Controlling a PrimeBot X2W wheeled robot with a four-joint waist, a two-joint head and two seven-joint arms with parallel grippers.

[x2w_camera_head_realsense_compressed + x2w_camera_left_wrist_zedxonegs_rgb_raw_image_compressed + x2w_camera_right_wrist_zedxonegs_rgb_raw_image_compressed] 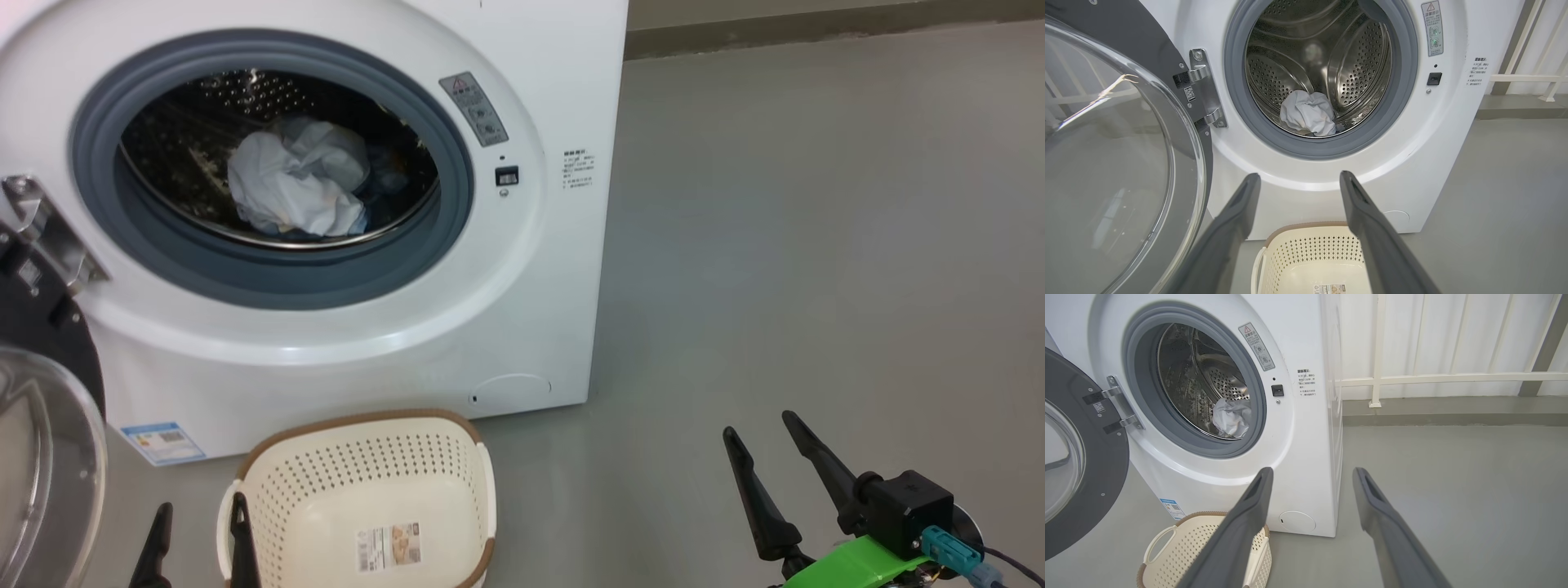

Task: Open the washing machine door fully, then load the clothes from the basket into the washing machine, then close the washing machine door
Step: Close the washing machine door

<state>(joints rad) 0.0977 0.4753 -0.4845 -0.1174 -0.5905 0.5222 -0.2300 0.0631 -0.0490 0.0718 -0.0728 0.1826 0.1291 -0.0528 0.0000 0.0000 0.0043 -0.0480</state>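
Observation:
The white washing machine [506, 310] stands with its door [41, 457] swung wide to the left, glass bowl facing out [1106, 171]. Crumpled clothes [298, 180] lie in the steel drum, pale reverse side showing [1308, 112] [1231, 416]. On the floor before the machine sits the cream basket [367, 457], holding no clothes, only its label sticker. My left gripper [200, 527] is open at the basket's near left rim, nothing between its fingers [1298, 181]. Off to the right over bare floor, my right gripper [759, 437] is open too [1312, 477].
Grey floor [816, 245] stretches to the right of the machine. A white railing [1412, 379] and a low kerb [1453, 416] run behind. The open door [1077, 465] takes up the room on the machine's left.

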